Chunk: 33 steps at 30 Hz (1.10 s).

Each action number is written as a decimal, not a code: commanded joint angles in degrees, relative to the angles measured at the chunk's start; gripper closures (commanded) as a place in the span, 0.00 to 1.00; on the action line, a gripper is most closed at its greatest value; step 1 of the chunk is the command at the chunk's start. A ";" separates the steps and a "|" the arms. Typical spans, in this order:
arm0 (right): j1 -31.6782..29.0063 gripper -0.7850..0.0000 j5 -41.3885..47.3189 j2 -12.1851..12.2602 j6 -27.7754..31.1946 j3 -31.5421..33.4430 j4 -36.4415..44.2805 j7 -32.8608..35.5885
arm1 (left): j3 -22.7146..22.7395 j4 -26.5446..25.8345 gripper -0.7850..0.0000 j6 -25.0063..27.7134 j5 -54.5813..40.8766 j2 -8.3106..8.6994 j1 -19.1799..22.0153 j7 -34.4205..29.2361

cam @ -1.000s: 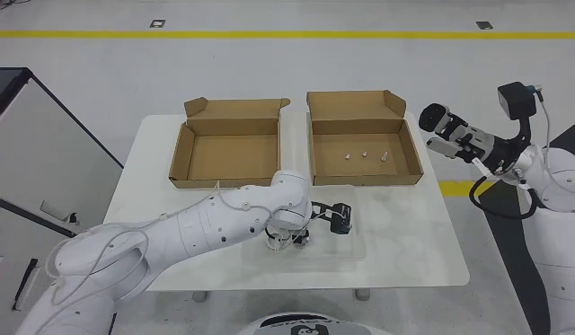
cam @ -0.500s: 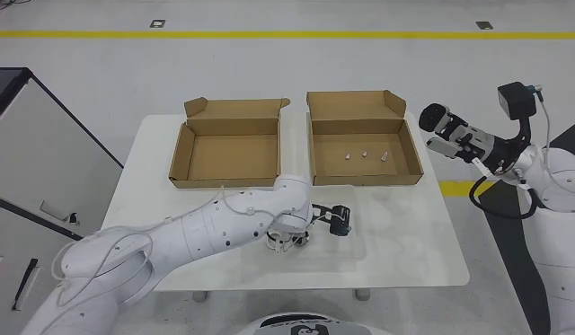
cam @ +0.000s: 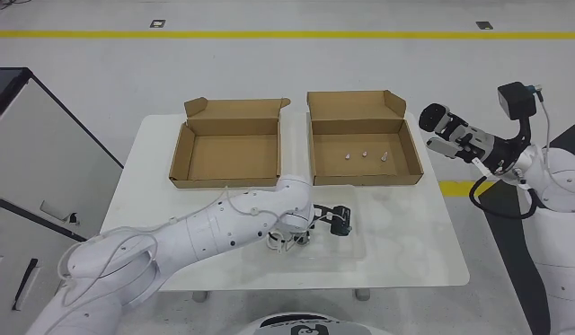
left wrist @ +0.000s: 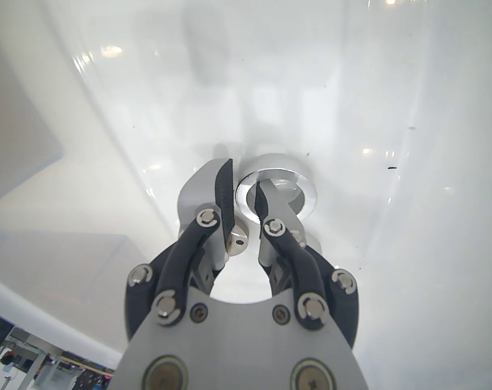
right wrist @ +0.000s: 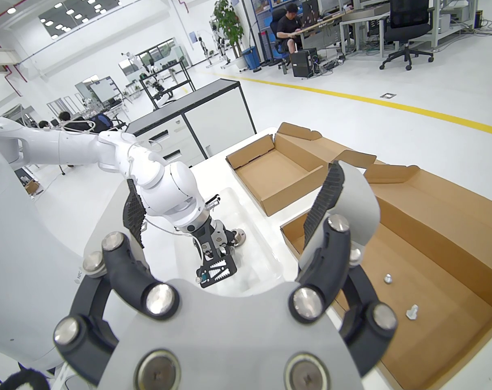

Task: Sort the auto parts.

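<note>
My left gripper point(left wrist: 242, 194) is down in a white plastic tray point(cam: 355, 245) near the table's front. It is closing on the wall of a silver metal ring point(left wrist: 298, 192), one finger outside and one inside. A second small flanged metal part point(left wrist: 237, 242) lies just beneath the fingers. In the top view the left gripper point(cam: 289, 238) is partly hidden under its own wrist. My right gripper point(cam: 435, 130) hangs open and empty in the air, off the right side of the right cardboard box point(cam: 409, 169).
Two open cardboard boxes stand side by side at the back of the table. The left box point(cam: 180, 155) holds nothing. The right box has three small silver parts point(cam: 364, 154) on its floor. A grey cabinet point(cam: 45, 164) stands left of the table.
The left arm's forearm has shifted slightly while its gripper stays at the same spot in the tray. The right arm has not moved.
</note>
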State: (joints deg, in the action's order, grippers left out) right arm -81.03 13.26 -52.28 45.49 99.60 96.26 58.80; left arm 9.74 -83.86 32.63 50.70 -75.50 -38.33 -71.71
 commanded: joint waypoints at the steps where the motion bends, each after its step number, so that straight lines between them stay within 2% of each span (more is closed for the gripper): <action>1: 0.00 0.00 0.00 0.00 0.00 0.00 0.00 0.00 | 0.00 0.29 1.00 0.33 -0.07 -0.17 0.02 0.34; 8: 0.00 0.00 0.00 0.00 0.00 0.00 0.00 0.00 | 0.00 -1.21 1.00 1.31 -4.44 0.36 2.36 1.33; 14: 0.00 0.00 0.00 0.00 0.00 0.00 0.00 0.00 | 0.00 -6.14 1.00 1.58 -10.45 2.96 6.07 1.61; 21: 0.00 0.00 0.00 0.00 0.00 0.00 0.00 0.00 | 0.35 -10.89 1.00 4.93 -19.46 8.26 12.19 4.98; 24: 0.00 0.00 0.00 0.00 0.00 0.00 0.00 0.00 | 3.47 -11.63 1.00 7.69 -22.53 11.10 12.93 7.74; 29: 0.00 0.00 0.00 0.00 0.00 0.00 0.00 0.00 | 10.86 -13.43 1.00 12.83 -22.99 15.55 9.79 15.88; 33: 0.00 0.00 0.00 0.00 0.00 0.00 0.00 0.00 | 17.95 -14.34 1.00 18.39 -20.36 19.02 4.49 26.25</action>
State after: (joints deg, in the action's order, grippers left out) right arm -81.03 13.26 -52.28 45.49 99.60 96.26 58.80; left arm 25.62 -98.04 49.30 29.59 -57.33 -32.16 -49.19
